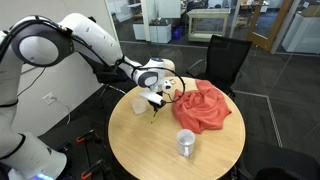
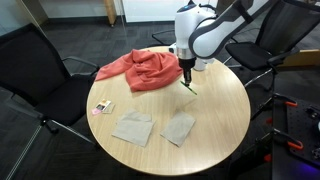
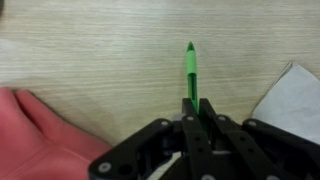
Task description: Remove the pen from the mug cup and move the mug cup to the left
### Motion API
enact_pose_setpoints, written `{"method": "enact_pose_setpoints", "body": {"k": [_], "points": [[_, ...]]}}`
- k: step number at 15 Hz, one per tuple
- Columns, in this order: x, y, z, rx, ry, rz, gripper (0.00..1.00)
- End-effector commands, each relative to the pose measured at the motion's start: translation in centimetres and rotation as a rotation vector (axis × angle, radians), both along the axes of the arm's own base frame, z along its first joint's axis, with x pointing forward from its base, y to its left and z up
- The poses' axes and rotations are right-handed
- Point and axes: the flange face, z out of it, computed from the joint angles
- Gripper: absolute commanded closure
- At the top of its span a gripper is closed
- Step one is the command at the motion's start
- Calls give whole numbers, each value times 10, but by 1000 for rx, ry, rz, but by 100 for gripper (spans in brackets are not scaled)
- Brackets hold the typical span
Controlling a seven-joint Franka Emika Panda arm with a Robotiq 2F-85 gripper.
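My gripper [image 3: 193,104] is shut on the green pen [image 3: 190,66], whose tip sticks out past the fingertips over the bare wooden table [image 3: 100,50]. In both exterior views the gripper [image 1: 157,97] [image 2: 187,76] hangs just above the round table, next to the red cloth. The pen [image 2: 190,90] points down and slantwise towards the tabletop. The pale mug cup [image 1: 186,143] stands upright near the table's front edge, well apart from the gripper. In the exterior view from the opposite side the mug cup is partly hidden behind the gripper.
A crumpled red cloth [image 1: 205,106] [image 2: 140,68] [image 3: 30,135] lies close beside the gripper. Two pale cloth squares [image 2: 132,128] [image 2: 178,128] and small cards [image 2: 102,107] lie on the table [image 2: 225,120]. Black chairs [image 1: 225,60] [image 2: 30,70] surround it.
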Motion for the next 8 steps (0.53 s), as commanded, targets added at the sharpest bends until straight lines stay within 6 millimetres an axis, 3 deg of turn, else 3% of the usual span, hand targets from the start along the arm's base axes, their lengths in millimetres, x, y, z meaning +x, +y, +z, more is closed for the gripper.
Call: {"method": "enact_pose_setpoints", "body": {"k": [1,2,4,8], "points": [[13,9,-12,2,13,61,97],[14,11,-15,1,15,70,94],[17,13,-18,-6,16,72,63],[22,12,-9,-22,-5,41,35]]}}
